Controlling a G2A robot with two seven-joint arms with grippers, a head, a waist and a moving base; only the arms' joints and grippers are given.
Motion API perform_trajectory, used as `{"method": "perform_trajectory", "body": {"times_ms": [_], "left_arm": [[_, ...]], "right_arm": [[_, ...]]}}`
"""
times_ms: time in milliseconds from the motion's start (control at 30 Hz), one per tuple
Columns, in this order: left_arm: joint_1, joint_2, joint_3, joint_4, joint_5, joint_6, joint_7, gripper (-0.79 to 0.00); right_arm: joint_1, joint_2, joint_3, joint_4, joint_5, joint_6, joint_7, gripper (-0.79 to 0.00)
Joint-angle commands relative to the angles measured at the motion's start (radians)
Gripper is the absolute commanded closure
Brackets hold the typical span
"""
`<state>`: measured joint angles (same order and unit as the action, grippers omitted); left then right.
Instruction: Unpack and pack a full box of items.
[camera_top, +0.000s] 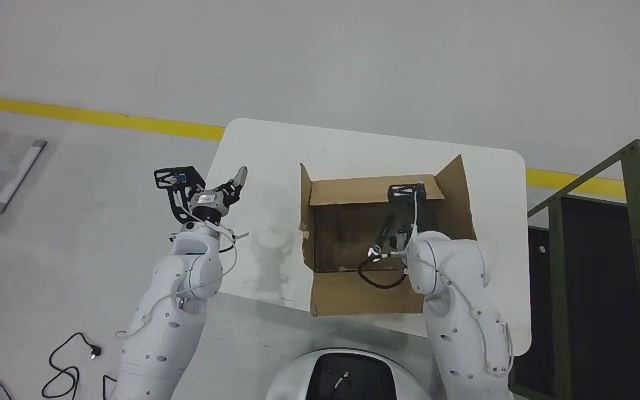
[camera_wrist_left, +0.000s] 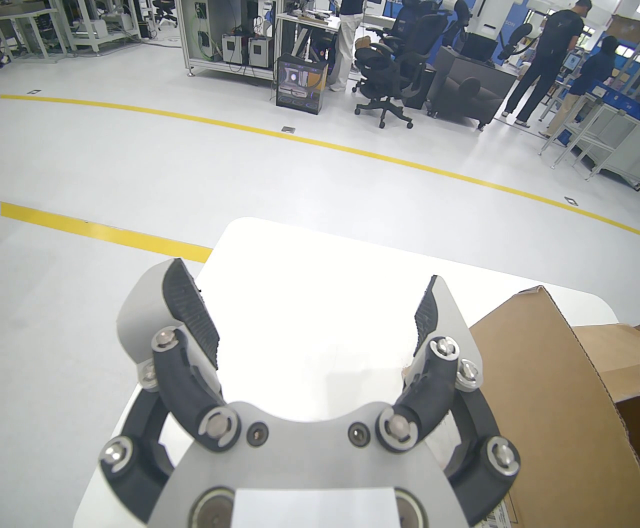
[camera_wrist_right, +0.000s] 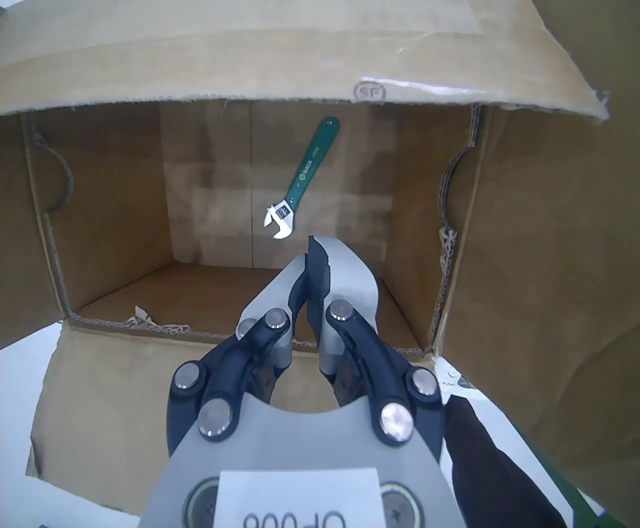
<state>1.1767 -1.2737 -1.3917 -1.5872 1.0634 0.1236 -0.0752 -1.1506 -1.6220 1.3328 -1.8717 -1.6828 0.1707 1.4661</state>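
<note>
My left fingers are spread wide with nothing between them, held above the white rounded tabletop near its left edge, beside the open brown cardboard box and apart from it. The box stands on the tabletop with its flaps folded outward. My right fingers are pressed together, holding nothing, and they hang over the box's opening, pointing down into it. On the bottom of the box lies an adjustable wrench with a green handle and a silver head, its head turned toward my right fingertips but well clear of them.
</note>
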Motion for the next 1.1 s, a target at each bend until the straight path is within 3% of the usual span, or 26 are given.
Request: {"method": "perform_trajectory", "body": {"times_ms": [0,667,1000,1067], "left_arm": [[0.000,0.000,0.000,0.000,0.000,0.000,0.000,-0.785],[0.000,0.000,0.000,0.000,0.000,0.000,0.000,-0.785],[0.000,0.000,0.000,0.000,0.000,0.000,0.000,-0.785],[0.000,0.000,0.000,0.000,0.000,0.000,0.000,-0.785]], "right_arm": [[-0.011,0.002,0.003,0.013,-0.012,-0.003,-0.001,0.000],[-0.019,-0.003,-0.010,0.181,-0.002,0.072,-0.109,0.000],[0.036,-0.015,-0.045,0.343,-0.005,0.153,-0.204,0.000],[0.056,-0.018,-0.052,0.375,-0.002,0.176,-0.223,-0.080]]}}
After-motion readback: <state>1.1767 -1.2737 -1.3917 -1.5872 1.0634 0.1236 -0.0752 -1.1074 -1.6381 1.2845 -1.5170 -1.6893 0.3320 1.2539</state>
